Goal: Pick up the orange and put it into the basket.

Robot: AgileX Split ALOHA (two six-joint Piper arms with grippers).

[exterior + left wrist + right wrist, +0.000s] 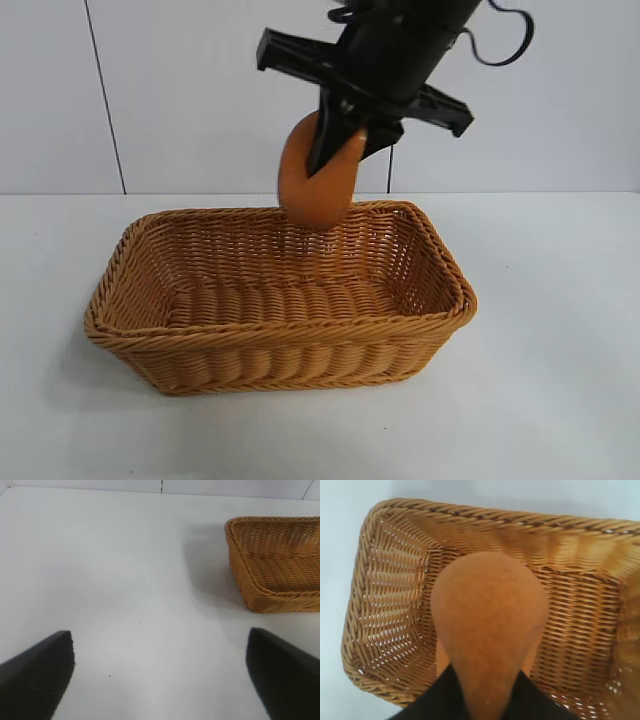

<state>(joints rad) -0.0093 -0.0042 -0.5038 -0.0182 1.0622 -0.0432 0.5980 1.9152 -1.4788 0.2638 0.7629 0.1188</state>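
My right gripper is shut on the orange object and holds it in the air above the far rim of the basket. In the right wrist view the orange object fills the middle, pinched by the black fingers, with the basket's inside below it. My left gripper is open and empty over the bare table, off to the side of the basket; it does not show in the exterior view.
The white table surrounds the basket on all sides. A white panelled wall stands behind it. The basket holds nothing.
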